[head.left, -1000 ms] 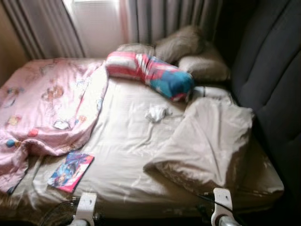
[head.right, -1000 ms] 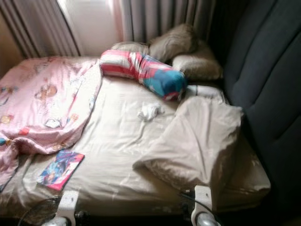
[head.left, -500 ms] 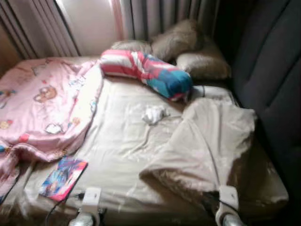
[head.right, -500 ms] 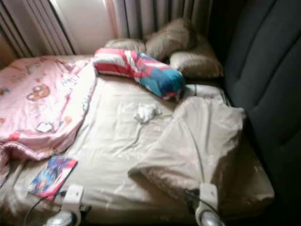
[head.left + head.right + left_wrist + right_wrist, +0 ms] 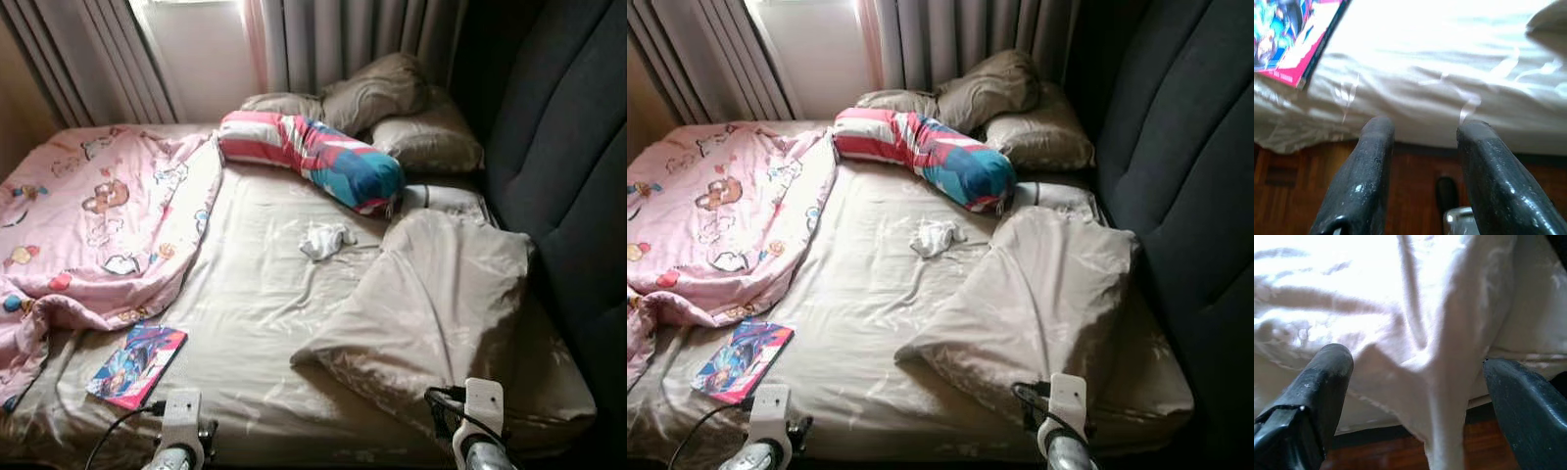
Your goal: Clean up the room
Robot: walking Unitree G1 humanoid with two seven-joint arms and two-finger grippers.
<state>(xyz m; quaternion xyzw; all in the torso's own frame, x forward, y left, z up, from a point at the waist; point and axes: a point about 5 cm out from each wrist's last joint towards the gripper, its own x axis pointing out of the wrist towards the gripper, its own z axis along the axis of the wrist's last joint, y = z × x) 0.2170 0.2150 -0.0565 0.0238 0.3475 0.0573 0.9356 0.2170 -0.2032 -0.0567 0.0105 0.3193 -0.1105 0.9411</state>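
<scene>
On the bed [image 5: 255, 323] we see the clutter to clear: a colourful book [image 5: 137, 364] near the front edge, just beside the pink blanket [image 5: 93, 230], and a crumpled white cloth [image 5: 325, 239] mid-mattress. Our left tool [image 5: 1422, 132] hangs parted and empty near the book; our right tool [image 5: 1415, 382] gapes wide, empty, before the beige duvet [image 5: 441, 304].

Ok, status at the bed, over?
Left gripper open, empty, near book. Right gripper open at beige duvet. White rag mid-mattress, unobstructed.
</scene>
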